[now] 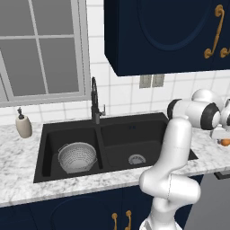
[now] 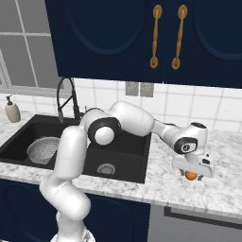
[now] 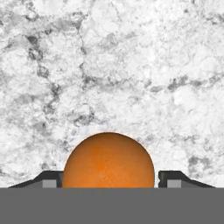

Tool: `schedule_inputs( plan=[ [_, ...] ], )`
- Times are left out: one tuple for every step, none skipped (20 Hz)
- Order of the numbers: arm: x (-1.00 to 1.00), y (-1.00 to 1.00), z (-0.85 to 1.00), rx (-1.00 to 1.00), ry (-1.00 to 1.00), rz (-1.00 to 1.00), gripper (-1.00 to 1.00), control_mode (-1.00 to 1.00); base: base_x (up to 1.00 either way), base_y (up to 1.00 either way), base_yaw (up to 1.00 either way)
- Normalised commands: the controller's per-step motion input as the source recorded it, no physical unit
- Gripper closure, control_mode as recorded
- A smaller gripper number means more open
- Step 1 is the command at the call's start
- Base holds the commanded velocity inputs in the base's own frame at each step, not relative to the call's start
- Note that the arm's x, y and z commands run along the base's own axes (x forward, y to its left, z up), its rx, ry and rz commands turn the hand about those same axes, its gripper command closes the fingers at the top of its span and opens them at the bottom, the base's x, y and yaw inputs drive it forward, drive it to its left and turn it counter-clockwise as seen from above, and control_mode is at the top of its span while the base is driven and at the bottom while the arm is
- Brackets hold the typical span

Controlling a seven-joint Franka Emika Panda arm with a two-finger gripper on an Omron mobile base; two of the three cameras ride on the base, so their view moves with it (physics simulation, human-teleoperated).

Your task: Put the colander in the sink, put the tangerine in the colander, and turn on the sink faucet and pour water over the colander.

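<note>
The two small dark fingers rise at the bottom edge of the hand view, one on each side of the small round bright orange tangerine. They stand apart at about the fruit's width, each inner face right at its flank. Whether they already press it I cannot tell, so nothing can be called held yet. Behind the fruit, the white grey-veined marble tabletop runs to the top of the frame.

In the right base view the gripper hangs low over the tabletop at the right of the frame, with the tangerine directly under the hand. In the left base view the fruit peeks out at the right edge, beside the white arm.

The tangerine looks light, and firm with a little give. Its round, smooth skin will probably roll or squirt out if pinched off-centre. The best hold is likely across its widest part, fingers level on opposite sides, with modest pressure so the skin is not bruised.

Further out, the large black rectangular double-basin sink fills the middle of the left base view. The round silver-grey perforated metal colander sits on the floor of the basin at centre left. The tall slim dark gooseneck sink faucet stands behind the centre divider. The tangerine is well apart from the colander, with a basin between them.
</note>
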Motion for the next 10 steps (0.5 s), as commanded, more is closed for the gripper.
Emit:
schedule_inputs(
  plan=[
    [0.0, 0.0, 0.0, 0.0, 0.0, 0.0, 1.0, -1.0, 0.0, 0.0, 0.0],
    [0.0, 0.0, 0.0, 0.0, 0.0, 0.0, 1.0, -1.0, 0.0, 0.0, 0.0],
    [0.0, 0.0, 0.0, 0.0, 0.0, 0.0, 1.0, -1.0, 0.0, 0.0, 0.0],
    [0.0, 0.0, 0.0, 0.0, 0.0, 0.0, 1.0, -1.0, 0.0, 0.0, 0.0],
    [-0.08, 0.0, 0.0, 0.0, 0.0, 0.0, 1.0, -1.0, 0.0, 0.0, 0.0],
    [-0.21, 0.0, 0.0, 0.0, -0.04, 0.0, 1.0, -1.0, 0.0, 0.0, 0.0],
    [-0.3, 0.01, 0.07, 0.0, -0.07, 0.0, 1.0, -1.0, 0.0, 0.0, 0.0],
    [-0.36, 0.19, 0.21, 0.0, -0.1, 0.0, 1.0, -1.0, 0.0, 0.0, 0.0],
    [-0.36, 0.38, 0.3, 0.0, -0.14, 0.0, 1.0, -1.0, 0.0, 0.0, 0.0],
    [-0.35, 0.58, 0.43, 0.0, -0.17, 0.01, 1.0, -1.0, 0.0, 0.0, 0.0]
  ],
)
